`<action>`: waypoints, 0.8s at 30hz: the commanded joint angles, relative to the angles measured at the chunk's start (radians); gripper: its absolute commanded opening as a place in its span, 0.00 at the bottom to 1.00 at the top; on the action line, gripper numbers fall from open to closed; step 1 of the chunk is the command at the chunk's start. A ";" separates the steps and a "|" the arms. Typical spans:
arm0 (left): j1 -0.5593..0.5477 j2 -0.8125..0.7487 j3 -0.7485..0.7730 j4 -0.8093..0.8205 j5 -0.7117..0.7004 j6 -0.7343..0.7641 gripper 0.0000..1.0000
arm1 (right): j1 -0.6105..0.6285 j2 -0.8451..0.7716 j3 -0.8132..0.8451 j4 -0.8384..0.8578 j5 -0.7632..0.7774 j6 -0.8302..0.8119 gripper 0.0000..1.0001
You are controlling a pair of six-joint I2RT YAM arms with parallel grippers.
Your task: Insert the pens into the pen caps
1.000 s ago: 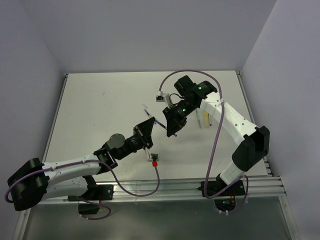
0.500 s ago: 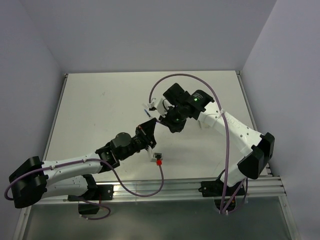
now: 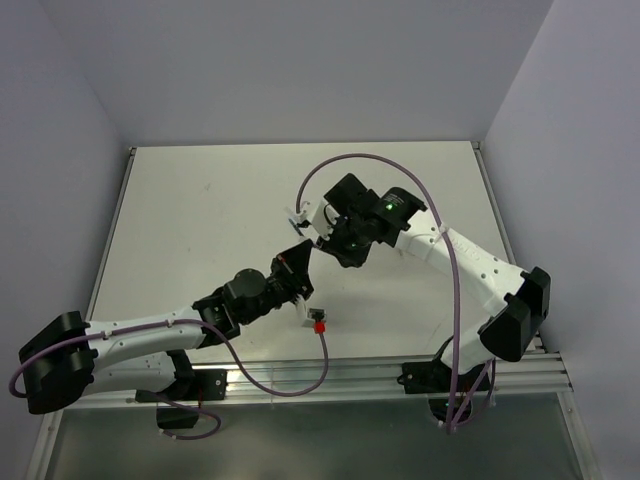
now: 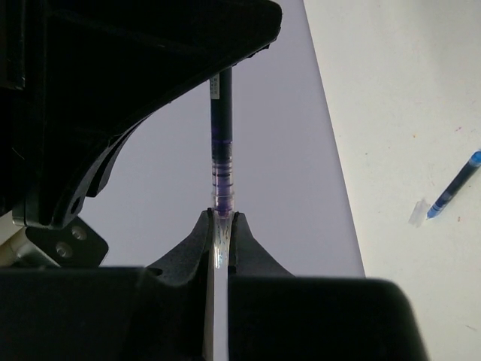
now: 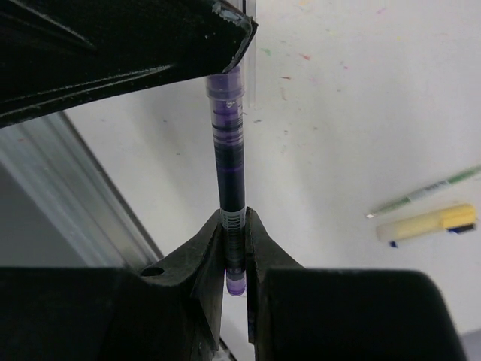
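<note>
Left gripper (image 4: 219, 222): jaws almost together, pinching the pale cap (image 4: 219, 238) above mid-table (image 3: 200, 200). Dark pen (image 4: 220, 143): bridges both grippers, its tip meeting the cap between the left fingers. Right gripper (image 5: 234, 226): jaws narrowly parted, clamped on the pen's tail. Left wrist and top views: blue stick (image 4: 455, 186) lying on the table. Right wrist view only: yellow pen (image 5: 421, 224) and thin green stick (image 5: 425, 192), just beside each other
</note>
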 commanded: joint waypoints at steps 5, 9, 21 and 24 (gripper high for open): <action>-0.091 0.013 -0.041 0.020 0.247 0.078 0.00 | -0.093 -0.054 0.037 0.389 -0.323 0.046 0.00; -0.091 0.025 -0.030 0.040 0.206 0.080 0.04 | -0.114 -0.068 -0.001 0.392 -0.349 0.050 0.00; -0.033 0.002 0.022 -0.045 0.189 0.099 0.29 | -0.246 -0.100 -0.044 0.442 -0.464 0.139 0.00; -0.032 -0.012 0.016 -0.065 0.198 0.107 0.41 | -0.263 -0.105 -0.040 0.464 -0.483 0.155 0.00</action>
